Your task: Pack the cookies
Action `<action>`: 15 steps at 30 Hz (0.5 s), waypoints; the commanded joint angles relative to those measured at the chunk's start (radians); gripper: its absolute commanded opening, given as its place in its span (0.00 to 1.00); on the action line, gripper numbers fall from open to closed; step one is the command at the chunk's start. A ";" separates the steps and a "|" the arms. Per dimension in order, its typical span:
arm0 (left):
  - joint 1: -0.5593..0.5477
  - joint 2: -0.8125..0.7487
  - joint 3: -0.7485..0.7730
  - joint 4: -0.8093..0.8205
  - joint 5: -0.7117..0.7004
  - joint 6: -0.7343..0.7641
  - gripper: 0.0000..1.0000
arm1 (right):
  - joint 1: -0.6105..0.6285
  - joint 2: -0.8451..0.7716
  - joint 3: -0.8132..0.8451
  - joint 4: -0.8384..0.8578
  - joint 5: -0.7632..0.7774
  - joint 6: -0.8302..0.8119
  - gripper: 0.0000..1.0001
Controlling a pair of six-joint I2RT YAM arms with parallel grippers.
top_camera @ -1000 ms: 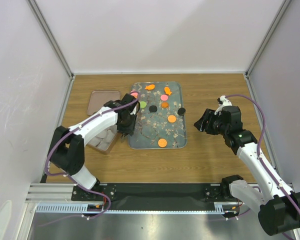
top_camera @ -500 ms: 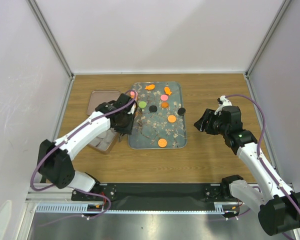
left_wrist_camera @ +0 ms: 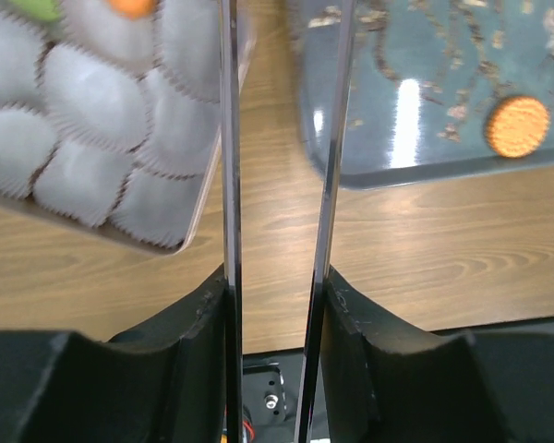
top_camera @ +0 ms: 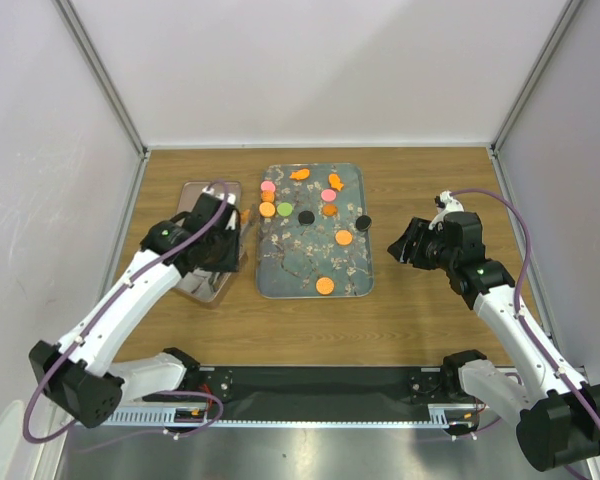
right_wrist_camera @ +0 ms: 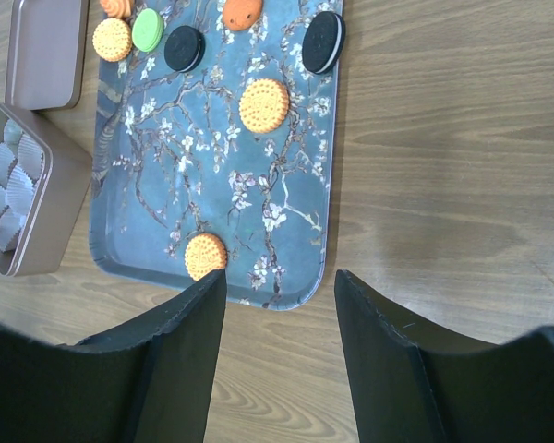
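Note:
Several cookies lie on the blue floral tray (top_camera: 280,270): pink (top_camera: 268,186), green (top_camera: 285,209), black (top_camera: 306,216) and orange (top_camera: 325,285) discs, and an orange fish (top_camera: 299,174). My left gripper (top_camera: 235,222) hovers over the right edge of the open tin (top_camera: 195,285). Its long thin fingers (left_wrist_camera: 229,185) stand apart with wood and the tray's edge between them, and their tips are cut off. In the left wrist view the tin (left_wrist_camera: 198,198) holds white paper cups, an orange cookie (left_wrist_camera: 134,7) and a green one (left_wrist_camera: 37,7). My right gripper (top_camera: 400,245) is open and empty right of the tray (right_wrist_camera: 295,277).
The tin's brownish-pink lid (top_camera: 195,195) lies behind the tin, also seen in the right wrist view (right_wrist_camera: 46,46). White walls with metal posts enclose the wooden table on three sides. A black cookie (top_camera: 362,221) sits at the tray's right edge.
My left arm has swung left, from the tray's left edge to over the tin. An orange disc on the tray's left side is now uncovered. The right arm has not moved.

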 commanded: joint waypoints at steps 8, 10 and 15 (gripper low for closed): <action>0.152 -0.103 -0.117 -0.012 0.059 0.002 0.43 | 0.004 -0.002 -0.002 0.040 -0.023 0.010 0.57; 0.164 -0.100 -0.124 -0.007 0.064 -0.003 0.43 | 0.004 -0.004 -0.002 0.038 -0.023 0.010 0.56; 0.181 -0.086 -0.142 0.010 0.084 -0.008 0.44 | 0.004 -0.006 -0.002 0.037 -0.020 0.010 0.56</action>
